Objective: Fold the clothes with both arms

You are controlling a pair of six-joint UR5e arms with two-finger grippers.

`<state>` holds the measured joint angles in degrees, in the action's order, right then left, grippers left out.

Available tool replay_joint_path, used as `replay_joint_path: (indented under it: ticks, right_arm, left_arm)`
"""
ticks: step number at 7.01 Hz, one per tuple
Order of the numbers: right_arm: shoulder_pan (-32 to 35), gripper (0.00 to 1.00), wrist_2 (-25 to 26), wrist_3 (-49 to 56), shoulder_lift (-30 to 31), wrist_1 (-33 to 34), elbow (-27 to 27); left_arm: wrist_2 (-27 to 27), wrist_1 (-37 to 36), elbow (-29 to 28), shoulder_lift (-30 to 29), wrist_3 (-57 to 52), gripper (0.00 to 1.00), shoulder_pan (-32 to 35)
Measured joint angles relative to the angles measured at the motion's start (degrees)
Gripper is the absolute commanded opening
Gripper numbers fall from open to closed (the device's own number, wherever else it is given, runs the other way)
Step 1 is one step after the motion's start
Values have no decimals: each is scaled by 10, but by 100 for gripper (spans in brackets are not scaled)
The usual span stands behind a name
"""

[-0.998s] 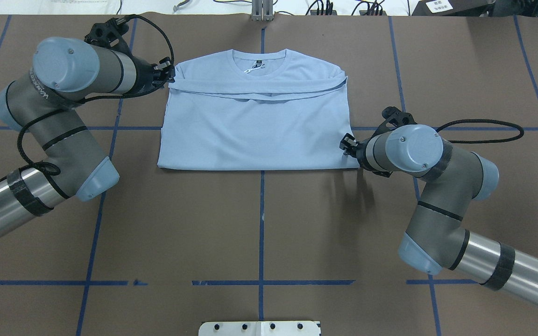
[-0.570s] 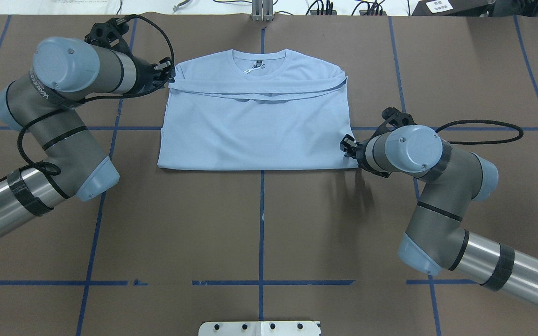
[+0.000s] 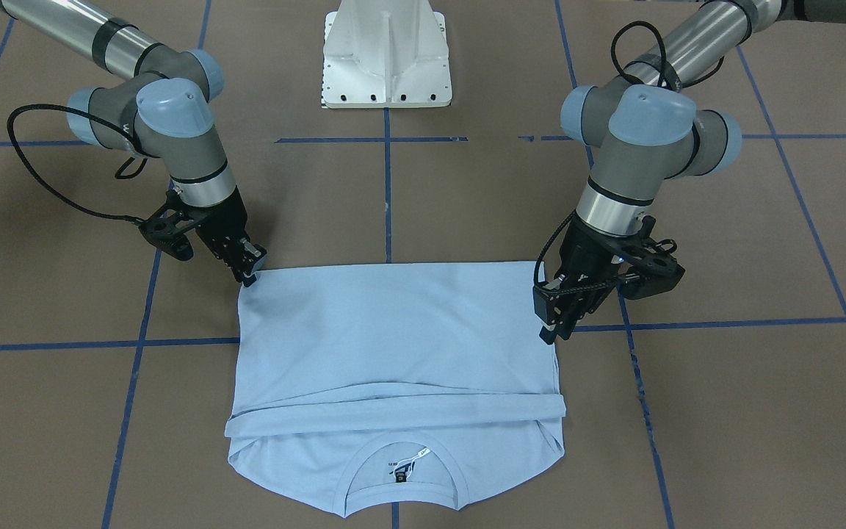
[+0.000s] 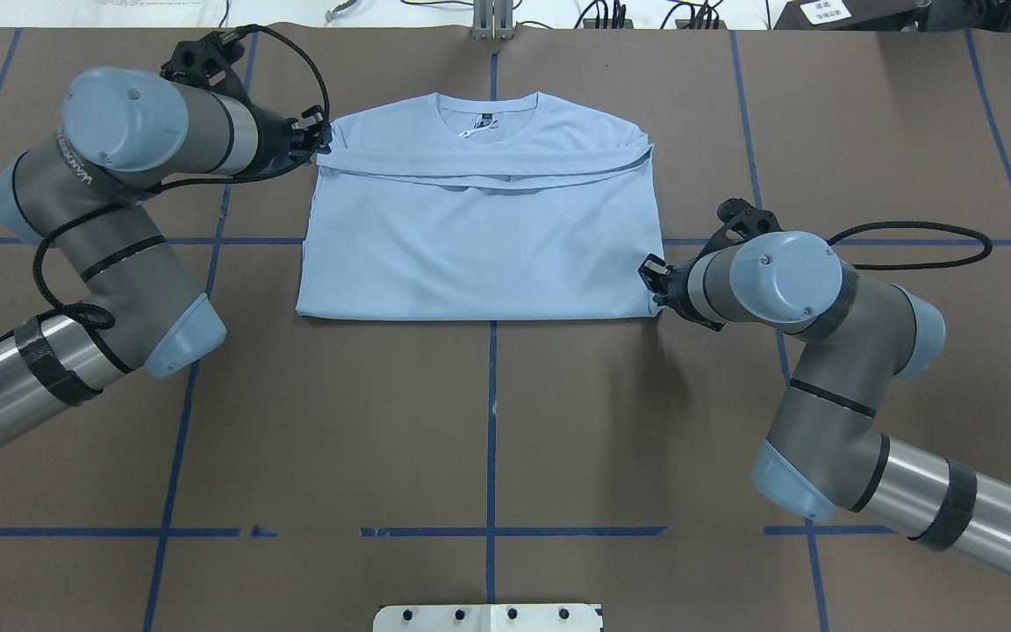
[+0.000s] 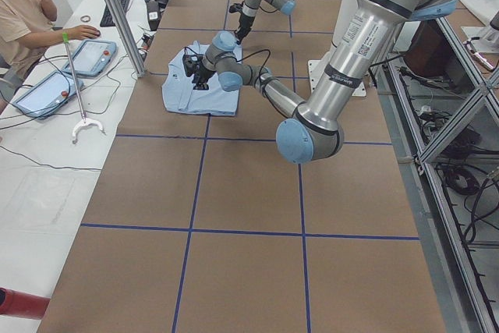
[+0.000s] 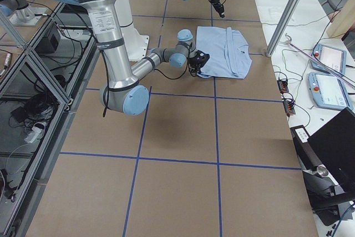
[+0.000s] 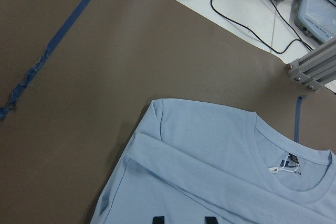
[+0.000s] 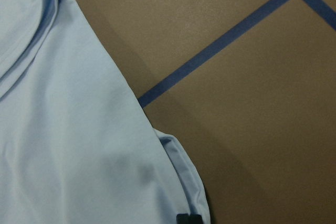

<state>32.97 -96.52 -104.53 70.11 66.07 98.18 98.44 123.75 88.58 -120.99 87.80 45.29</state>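
Observation:
The light blue T-shirt lies folded on the brown table, collar on the far side and a folded band across the chest. My left gripper hovers above the shirt's far left corner by the band's end; it looks open and holds nothing. The left wrist view looks down on the collar and shoulder from some height. My right gripper is down at the shirt's near right corner, seemingly shut on it. In the right wrist view that corner curls up beside a dark fingertip.
The white pedestal base stands at the table's near edge. Blue tape lines cross the brown cover. A seated person, control tablets and a metal post are beyond the far edge.
The left gripper has stayed still at the shirt's far left corner. The right arm shifted a little to the right, and the shirt's near right corner has drawn in under its gripper.

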Motion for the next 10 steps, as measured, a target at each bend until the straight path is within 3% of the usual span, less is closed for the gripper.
replay_joint_path:
  ticks: [3, 6, 7, 8, 9, 10]
  right_arm:
    - [1, 0, -52, 0, 58, 6, 88]
    - [-70, 0, -131, -2, 224, 5, 244]
    - [-95, 0, -180, -2, 258, 4, 280]
    - [-114, 92, -236, -2, 278, 3, 306]
    - [-139, 100, -272, -2, 286, 3, 318]
    - [-156, 100, -284, -2, 286, 2, 324]
  left_arm:
    - [0, 0, 1, -1, 2, 38, 0]
    - [11, -16, 35, -2, 9, 40, -2]
    - [33, -29, 62, -2, 22, 41, -4]
    - [55, -35, 87, -2, 47, 43, -11]
    - [65, -37, 112, 0, 65, 45, -22]
    - [69, -38, 133, 1, 78, 47, -30]
